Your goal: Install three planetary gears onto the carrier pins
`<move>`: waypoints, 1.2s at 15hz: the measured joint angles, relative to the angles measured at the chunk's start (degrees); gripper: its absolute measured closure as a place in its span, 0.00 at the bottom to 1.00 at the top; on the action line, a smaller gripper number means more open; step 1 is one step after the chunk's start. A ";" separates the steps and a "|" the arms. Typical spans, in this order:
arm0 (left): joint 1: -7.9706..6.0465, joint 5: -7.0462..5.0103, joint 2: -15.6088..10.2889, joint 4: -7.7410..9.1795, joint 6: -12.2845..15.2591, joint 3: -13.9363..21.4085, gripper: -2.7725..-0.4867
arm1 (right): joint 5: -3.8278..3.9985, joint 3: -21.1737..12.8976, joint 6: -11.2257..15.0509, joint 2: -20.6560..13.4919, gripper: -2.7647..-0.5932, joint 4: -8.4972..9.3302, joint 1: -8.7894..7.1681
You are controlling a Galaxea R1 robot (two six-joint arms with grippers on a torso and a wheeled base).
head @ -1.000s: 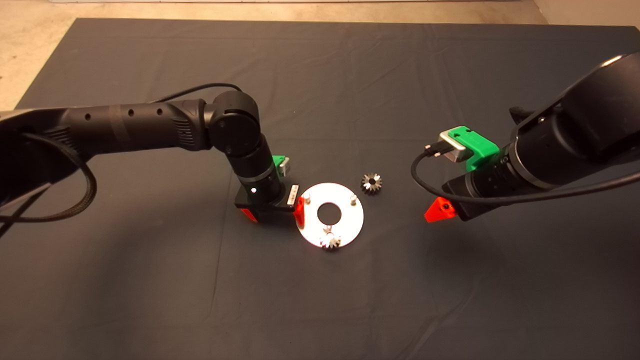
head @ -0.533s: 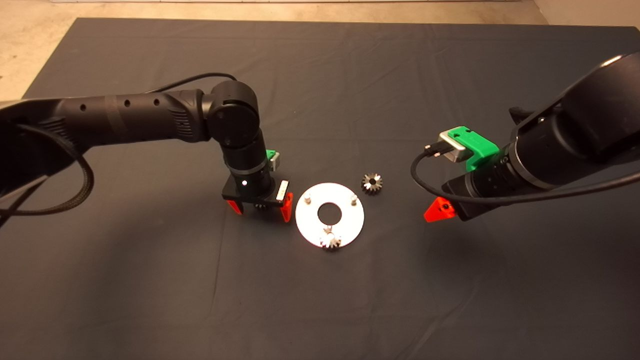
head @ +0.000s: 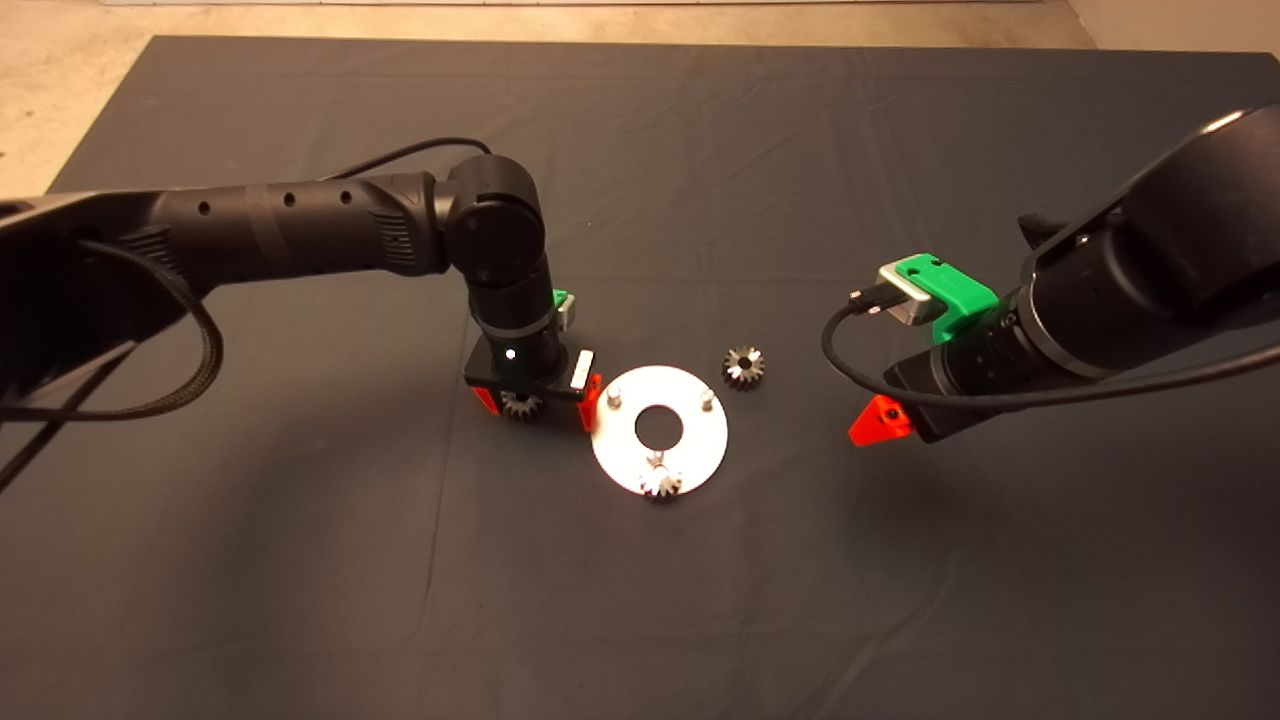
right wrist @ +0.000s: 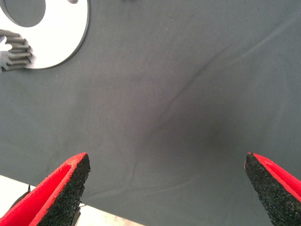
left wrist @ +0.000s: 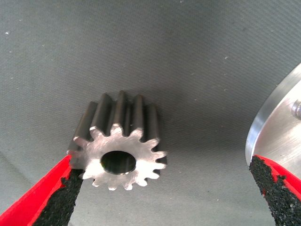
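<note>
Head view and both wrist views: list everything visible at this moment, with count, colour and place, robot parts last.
mat: one, dark grey, covering the table.
floor: beige, beyond the mat's far edge.
white disc: one, white with a large centre hole, mid-mat.
carrier pins: three, metal, standing on the disc; two bare, one carrying a gear.
planetary gears: three, shiny steel; one on the mat between the left gripper's fingers, one on the disc's near pin, one loose on the mat beyond the disc.
left gripper: one, red fingers, open, beside the disc's left rim.
right gripper: one, red fingers, open, right of the disc.
</note>
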State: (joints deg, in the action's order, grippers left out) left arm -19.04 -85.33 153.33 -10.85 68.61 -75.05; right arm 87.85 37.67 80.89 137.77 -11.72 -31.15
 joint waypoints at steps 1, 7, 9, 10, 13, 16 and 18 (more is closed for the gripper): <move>0.00 0.00 0.00 -0.04 -0.15 -0.20 0.13 | -0.02 0.00 -0.01 0.01 0.14 0.00 0.00; -0.06 -0.20 -0.05 -1.46 -0.34 -0.52 0.13 | 0.00 0.00 -0.01 0.00 0.14 0.00 0.00; -0.55 -0.24 -0.05 -1.49 -0.37 -0.52 0.17 | -0.04 0.00 -0.02 0.00 0.14 0.00 0.00; -0.69 -0.20 -0.07 -1.49 -0.37 -0.52 0.17 | -0.02 0.00 -0.02 0.00 0.14 0.00 0.01; -0.68 -0.22 -0.35 -1.49 -0.37 -0.52 0.23 | 0.00 0.00 0.00 0.02 0.14 0.00 0.00; -0.67 -0.20 -0.49 -1.46 -0.39 -0.52 0.30 | 0.00 0.00 -0.01 0.02 0.14 0.00 0.01; -0.68 -0.22 -0.60 -1.44 -0.37 -0.52 0.36 | 0.00 0.00 -0.02 0.02 0.14 0.00 0.00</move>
State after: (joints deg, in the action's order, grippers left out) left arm -19.72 -85.55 152.74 -12.29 68.24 -75.57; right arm 87.85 37.67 80.87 137.79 -11.72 -31.15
